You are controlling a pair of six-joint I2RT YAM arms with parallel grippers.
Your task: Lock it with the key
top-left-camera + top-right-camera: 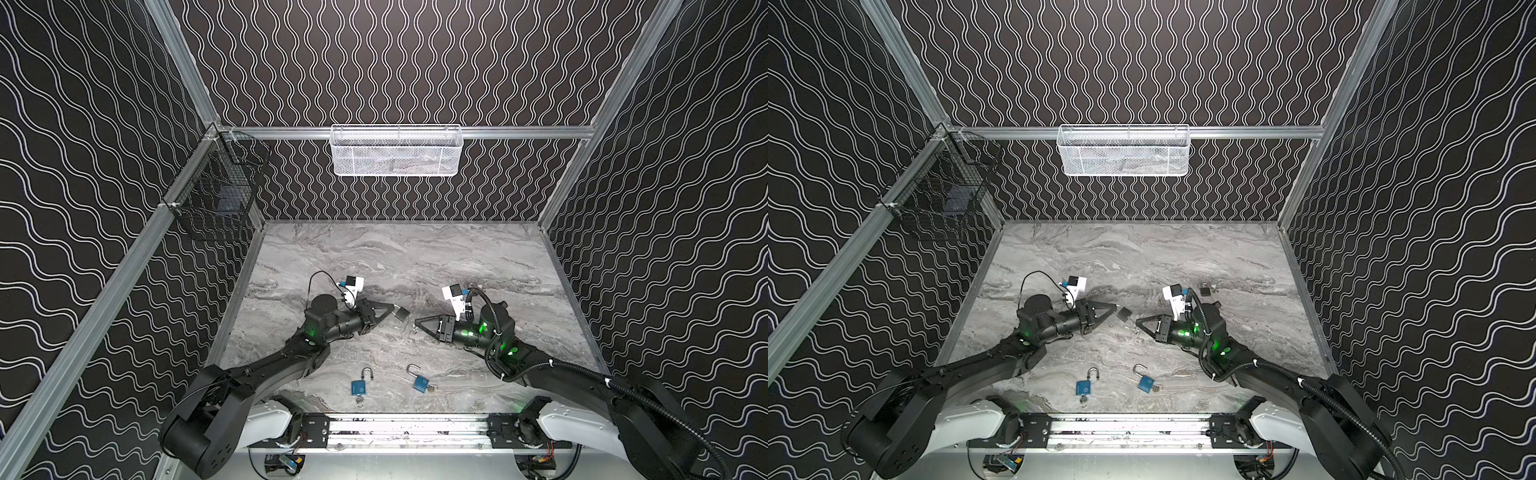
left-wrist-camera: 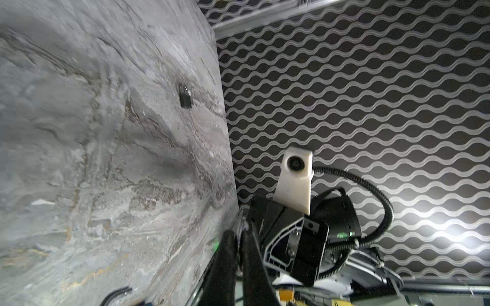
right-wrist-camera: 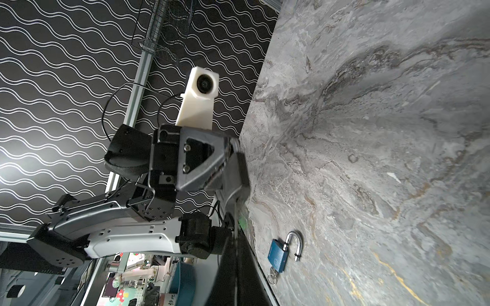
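Your left claw [image 1: 390, 311] is clamped shut on the black padlock [image 1: 401, 313], mid-frame over the counter [image 1: 415, 257]. Just right of it, your right claw [image 1: 417, 323] is pinched on what looks like the key [image 1: 415, 329]. I'd call this the withdrawal step. Next you draw the key farther from the padlock and let the padlock go.

Over the middle of the counter [image 1: 1142, 249], the left gripper [image 1: 1115, 309] was clamped on the shackle of a black padlock [image 1: 1124, 314]. The right gripper [image 1: 1138, 321], closed, pointed at it from just beside, and a key [image 1: 1136, 331] dangled at its tip. Near the counter's front edge lay a left blue padlock [image 1: 1083, 387] and a right blue padlock [image 1: 1145, 383], the latter's shackle swung open.
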